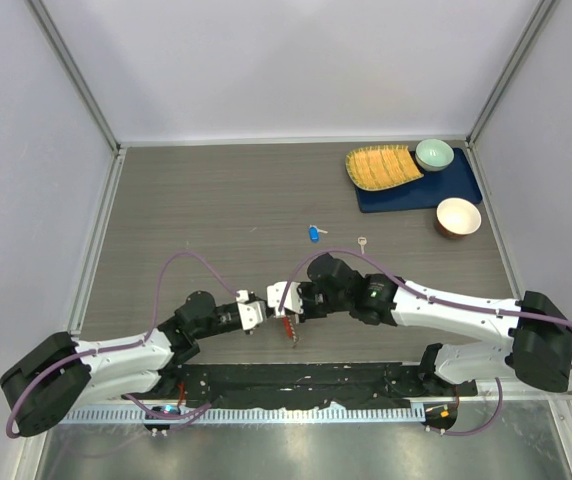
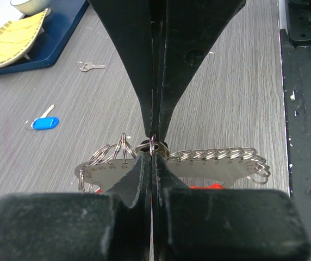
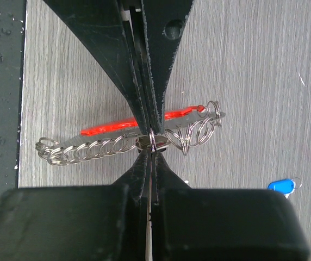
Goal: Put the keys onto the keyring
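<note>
The keyring (image 1: 289,327) is a silvery numbered plate (image 2: 215,163) lined with several split rings, with a red fob (image 3: 106,129) behind it. It hangs between both grippers well above the table. My left gripper (image 1: 259,312) (image 2: 153,155) and right gripper (image 1: 282,300) (image 3: 151,155) meet tip to tip, each shut on one small ring and an oval metal piece (image 2: 151,145) at the plate's middle. I cannot tell if that piece is a key. The blue-headed key (image 1: 313,233) (image 2: 45,123) (image 3: 280,186) and the silver key (image 1: 363,242) (image 2: 90,66) lie on the table. The red and black keys are out of view.
At the back right a blue mat (image 1: 421,190) holds a yellow woven dish (image 1: 381,166) and a green bowl (image 1: 434,154). A brown bowl (image 1: 458,217) stands beside it. A black strip (image 1: 296,385) runs along the near edge.
</note>
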Robot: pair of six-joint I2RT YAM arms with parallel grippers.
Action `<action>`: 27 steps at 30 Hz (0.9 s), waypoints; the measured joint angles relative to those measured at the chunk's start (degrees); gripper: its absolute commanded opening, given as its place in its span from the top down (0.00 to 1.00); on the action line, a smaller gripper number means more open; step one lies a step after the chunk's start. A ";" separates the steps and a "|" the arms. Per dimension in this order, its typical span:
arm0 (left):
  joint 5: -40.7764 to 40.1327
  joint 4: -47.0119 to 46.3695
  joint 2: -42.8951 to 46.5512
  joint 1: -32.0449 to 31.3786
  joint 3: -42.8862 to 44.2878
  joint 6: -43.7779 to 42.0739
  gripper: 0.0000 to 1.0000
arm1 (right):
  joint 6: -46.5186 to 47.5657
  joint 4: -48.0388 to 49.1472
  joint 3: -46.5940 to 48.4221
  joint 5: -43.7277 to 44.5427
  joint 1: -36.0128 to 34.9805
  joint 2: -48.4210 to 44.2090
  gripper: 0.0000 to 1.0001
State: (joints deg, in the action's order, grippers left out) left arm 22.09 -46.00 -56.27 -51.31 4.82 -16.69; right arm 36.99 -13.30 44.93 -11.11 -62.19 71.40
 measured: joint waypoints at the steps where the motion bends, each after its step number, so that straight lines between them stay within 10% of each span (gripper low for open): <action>1: 0.00 0.28 0.00 0.00 0.15 0.00 1.00 | -0.02 -0.09 0.07 0.02 0.00 0.00 0.99; 27: -3.26 8.52 -0.09 0.04 3.87 -0.24 1.00 | -0.61 -3.96 3.19 6.91 0.13 -0.63 0.99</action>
State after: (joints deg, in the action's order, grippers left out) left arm 18.83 -37.47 -56.36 -51.27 8.69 -16.93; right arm 36.38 -17.26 48.12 -4.21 -62.06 70.76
